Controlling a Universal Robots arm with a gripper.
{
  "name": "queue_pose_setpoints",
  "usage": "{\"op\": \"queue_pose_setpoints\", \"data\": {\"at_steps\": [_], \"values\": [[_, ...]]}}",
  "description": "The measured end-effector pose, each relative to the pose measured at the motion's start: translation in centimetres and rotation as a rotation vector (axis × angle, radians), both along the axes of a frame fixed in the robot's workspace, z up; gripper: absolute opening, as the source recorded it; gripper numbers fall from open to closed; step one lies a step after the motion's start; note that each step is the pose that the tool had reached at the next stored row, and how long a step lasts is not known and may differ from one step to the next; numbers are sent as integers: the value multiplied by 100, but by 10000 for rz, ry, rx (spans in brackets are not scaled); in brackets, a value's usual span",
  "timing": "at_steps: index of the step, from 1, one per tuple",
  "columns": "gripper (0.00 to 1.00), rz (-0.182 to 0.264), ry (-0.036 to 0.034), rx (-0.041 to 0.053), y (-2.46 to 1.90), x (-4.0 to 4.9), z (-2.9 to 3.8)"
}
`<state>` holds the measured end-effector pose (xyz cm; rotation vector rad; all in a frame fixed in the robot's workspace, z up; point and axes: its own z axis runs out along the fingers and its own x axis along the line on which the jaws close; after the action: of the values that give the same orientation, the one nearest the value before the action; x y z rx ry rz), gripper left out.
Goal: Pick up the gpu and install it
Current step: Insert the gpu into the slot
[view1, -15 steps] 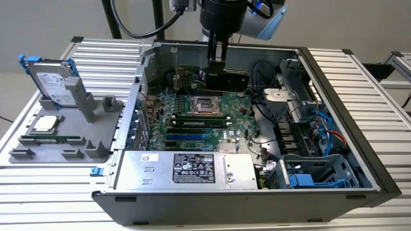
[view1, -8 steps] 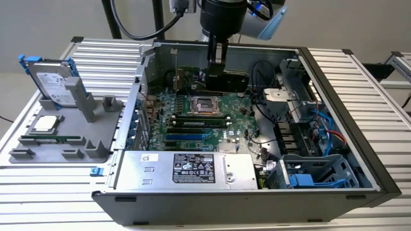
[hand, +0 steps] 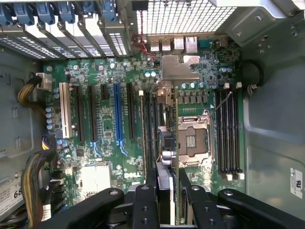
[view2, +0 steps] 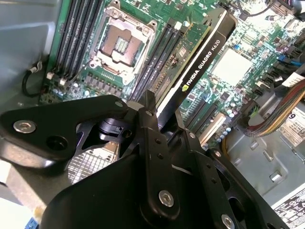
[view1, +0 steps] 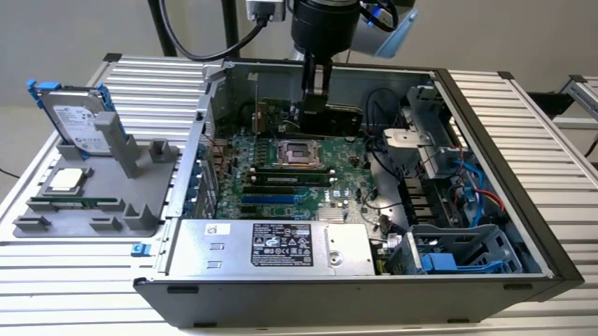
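**Graphics card held edge-on inside the open computer case**

Exterior view: the end effector reaches into the computer case, clamped on the gpu above the motherboard.

Second wrist view: the gpu is held by its top edge.

First wrist view: the card looks stiff, light and fragile; the rigid edge seems the safest hold.

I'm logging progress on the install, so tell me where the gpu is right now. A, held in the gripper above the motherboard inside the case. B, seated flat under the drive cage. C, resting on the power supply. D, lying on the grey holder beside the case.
A: the gripper is shut on the gpu, which hangs edge-on over the motherboard in both wrist views.
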<state>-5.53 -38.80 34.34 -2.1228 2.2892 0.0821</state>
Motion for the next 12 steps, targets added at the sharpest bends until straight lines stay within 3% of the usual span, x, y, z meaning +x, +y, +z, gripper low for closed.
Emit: {"op": "queue_pose_setpoints", "data": {"at_steps": [5, 12], "values": [[0, 1, 1, -2, -91, 0, -23], [0, 0, 0, 0, -144, 0, -62]]}}
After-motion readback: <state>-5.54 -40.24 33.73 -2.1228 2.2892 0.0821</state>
